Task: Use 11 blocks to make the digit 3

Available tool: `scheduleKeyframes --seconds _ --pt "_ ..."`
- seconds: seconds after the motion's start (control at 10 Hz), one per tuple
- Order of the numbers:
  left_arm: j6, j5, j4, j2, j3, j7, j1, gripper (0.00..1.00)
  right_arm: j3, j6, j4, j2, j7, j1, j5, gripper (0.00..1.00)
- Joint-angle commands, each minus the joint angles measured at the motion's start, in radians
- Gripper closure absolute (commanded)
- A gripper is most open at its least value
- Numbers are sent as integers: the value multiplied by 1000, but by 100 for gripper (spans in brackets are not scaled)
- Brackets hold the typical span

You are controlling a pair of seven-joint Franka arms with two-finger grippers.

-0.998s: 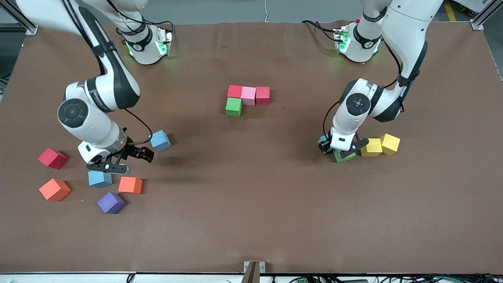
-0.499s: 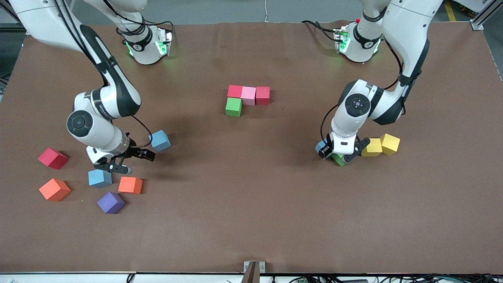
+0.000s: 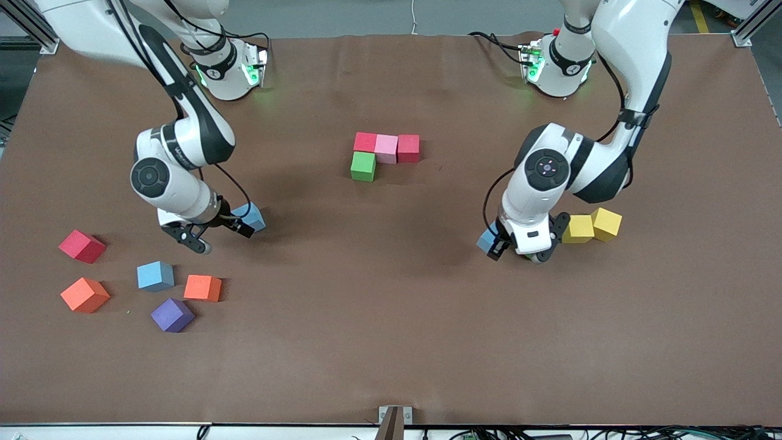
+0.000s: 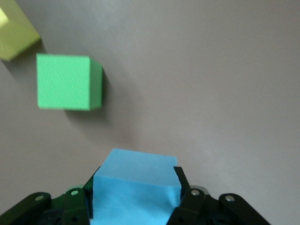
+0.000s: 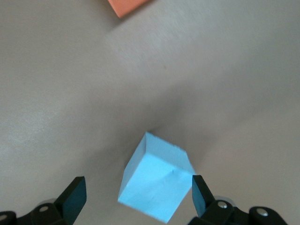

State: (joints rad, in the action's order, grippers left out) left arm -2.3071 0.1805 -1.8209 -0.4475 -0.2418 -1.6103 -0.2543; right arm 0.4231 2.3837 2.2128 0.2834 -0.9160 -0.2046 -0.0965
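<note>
A brown matte mat [image 3: 391, 342] is spread over the whole table, faintly creased. Grey floor [image 3: 366, 15] is seen past its upper edge, with aluminium frame posts [image 3: 746, 33] at the corners. Cables [image 3: 550, 432] are strung along the white lower edge, beside a small metal bracket [image 3: 394, 415].

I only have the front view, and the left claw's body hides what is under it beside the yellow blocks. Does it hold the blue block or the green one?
Observer: The left claw is shut on the light blue block; the left wrist view shows it between the fingers.
Operator: And the green one?
Observer: The green block sits free, apart from that claw.
Operator: What about the right arm?
Observer: The right claw is open astride the other blue block, which sits skewed to its fingers.
</note>
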Motion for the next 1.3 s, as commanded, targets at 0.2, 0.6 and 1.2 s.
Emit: scheduleKeyframes --seconds 0.2,0.6,1.2 --pt "34 -16 153 -102 -2 -199 -58 82 11 148 131 -70 -289 19 37 1" --pt "35 -61 251 -163 -1 -342 -118 82 9 241 211 -79 -375 17 37 1" --pt "104 -52 252 -169 10 -592 -170 82 8 277 211 -75 -394 17 37 1"
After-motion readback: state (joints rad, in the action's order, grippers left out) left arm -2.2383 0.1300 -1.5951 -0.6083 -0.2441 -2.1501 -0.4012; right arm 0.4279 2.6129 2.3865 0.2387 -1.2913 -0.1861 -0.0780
